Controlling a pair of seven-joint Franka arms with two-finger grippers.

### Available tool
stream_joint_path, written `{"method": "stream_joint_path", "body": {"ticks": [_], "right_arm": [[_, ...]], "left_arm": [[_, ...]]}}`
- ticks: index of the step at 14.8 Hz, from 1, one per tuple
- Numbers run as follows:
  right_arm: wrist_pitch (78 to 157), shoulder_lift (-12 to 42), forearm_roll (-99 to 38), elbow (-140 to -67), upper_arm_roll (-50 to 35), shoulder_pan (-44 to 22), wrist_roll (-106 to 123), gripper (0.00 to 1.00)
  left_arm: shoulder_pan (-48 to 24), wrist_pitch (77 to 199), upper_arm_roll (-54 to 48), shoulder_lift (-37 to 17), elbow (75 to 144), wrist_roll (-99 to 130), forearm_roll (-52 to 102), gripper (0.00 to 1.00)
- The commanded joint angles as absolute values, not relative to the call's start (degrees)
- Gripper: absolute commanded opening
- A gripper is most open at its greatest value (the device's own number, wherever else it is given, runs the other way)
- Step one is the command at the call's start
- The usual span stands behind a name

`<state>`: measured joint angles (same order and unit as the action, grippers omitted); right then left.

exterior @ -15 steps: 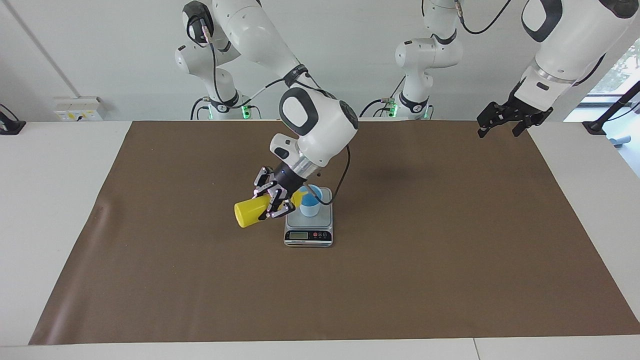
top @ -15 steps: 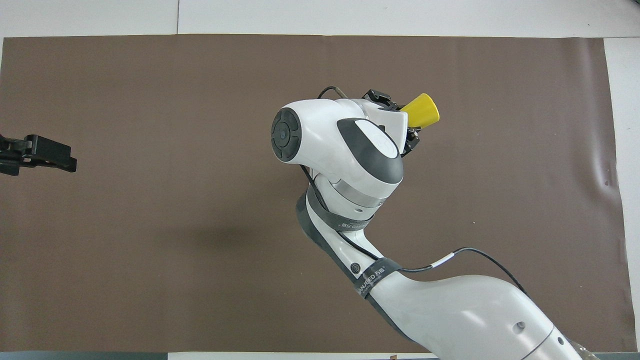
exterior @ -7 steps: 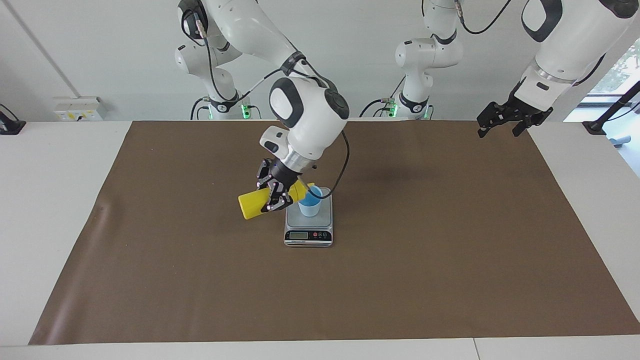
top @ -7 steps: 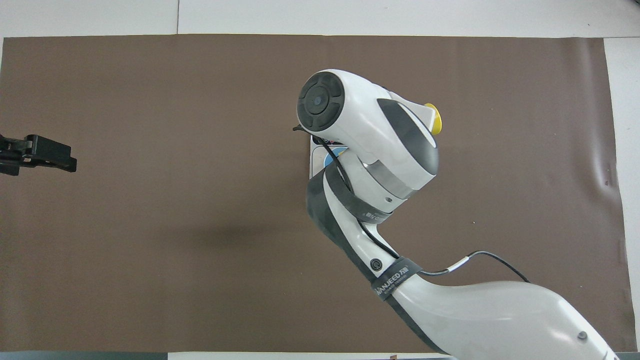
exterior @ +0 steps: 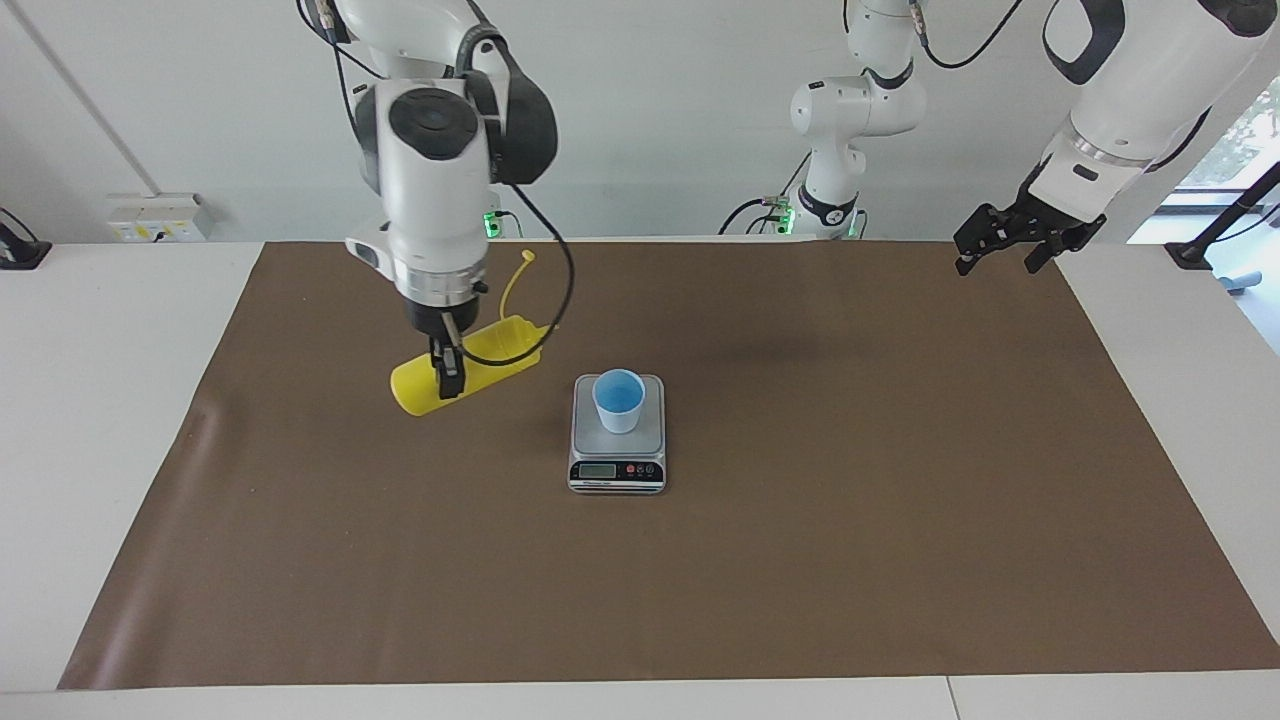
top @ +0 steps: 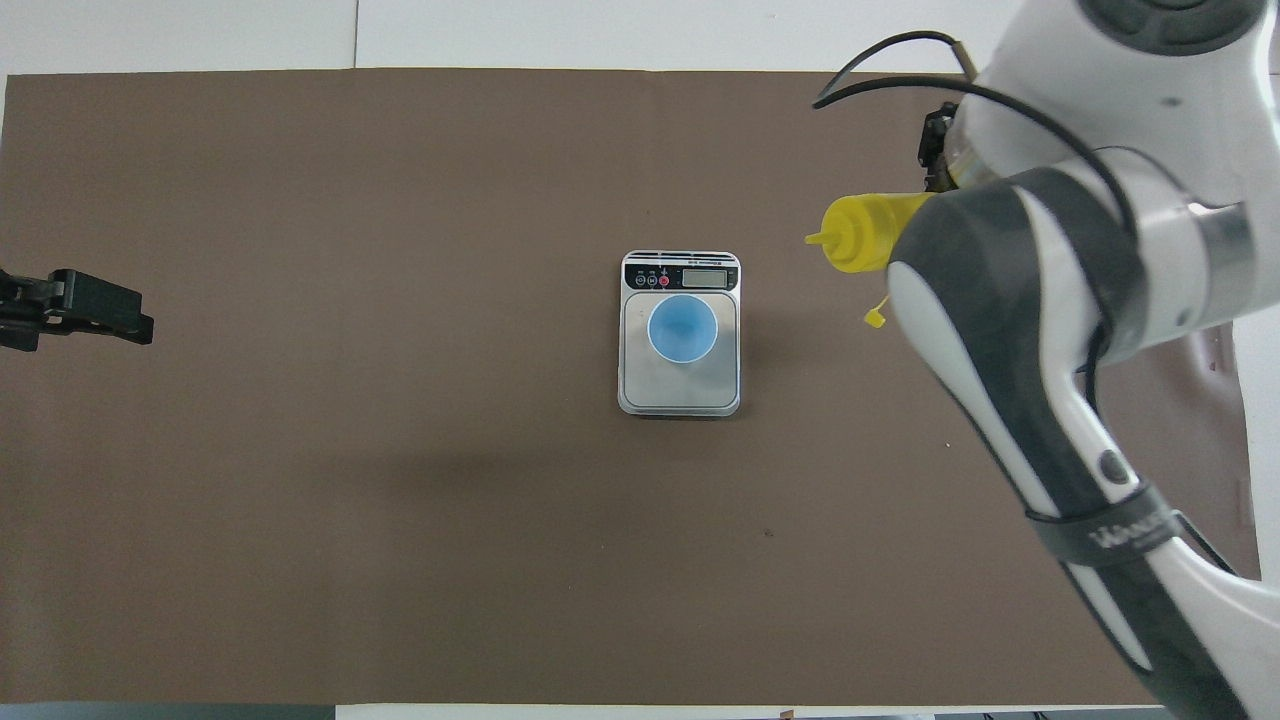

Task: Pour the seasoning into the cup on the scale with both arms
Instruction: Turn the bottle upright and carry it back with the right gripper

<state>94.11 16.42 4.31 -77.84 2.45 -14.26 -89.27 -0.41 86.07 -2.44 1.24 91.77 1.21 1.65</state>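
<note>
While the seasoning bottle [exterior: 466,366] lies almost on its side in the air, the right gripper [exterior: 447,377] is clamped shut around its middle, over the brown mat [exterior: 900,520] toward the right arm's end of the table, at about ten o'clock from the scale [exterior: 617,434] in the facing view. Its nozzle points toward the scale and tilts slightly up, well clear of the cup [exterior: 618,400], with the thin cap stick sticking upward. The bottle looks like light, soft plastic that would give under a squeeze, so I judge mid-body the right place to hold it; its smooth wall may slip if tipped hard.

At the mat's middle the scale sits flat with the small blue cup upright on its platform, the display facing away from the robots. The cup looks light and easy to knock over.

At about two o'clock from the scale, the left gripper [exterior: 1010,238] waits with its jaws spread and empty over the mat's edge at the left arm's end.

The mat covers most of a white table [exterior: 100,400]; a plain pale wall stands above it, and a window shows at the edge.
</note>
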Motion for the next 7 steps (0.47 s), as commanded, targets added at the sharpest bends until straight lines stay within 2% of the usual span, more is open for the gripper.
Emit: {"method": "stream_joint_path", "body": {"ticks": [1, 3, 7], "right_arm": [[93.52, 14.77, -10.13, -78.84, 1.58, -3.91, -84.83, 0.0], [94.04, 13.55, -20.25, -82.24, 1.67, 3.04, -81.5, 0.0], [100.09, 5.73, -36.88, -100.85, 1.67, 13.69, -67.46, 0.0]], "left_arm": [[0.18, 85.69, -2.55, 2.64, 93.08, 0.53, 2.37, 1.0], [0.18, 85.69, -2.55, 2.64, 93.08, 0.53, 2.37, 1.0], [0.18, 85.69, -2.55, 2.64, 93.08, 0.53, 2.37, 1.0]]}}
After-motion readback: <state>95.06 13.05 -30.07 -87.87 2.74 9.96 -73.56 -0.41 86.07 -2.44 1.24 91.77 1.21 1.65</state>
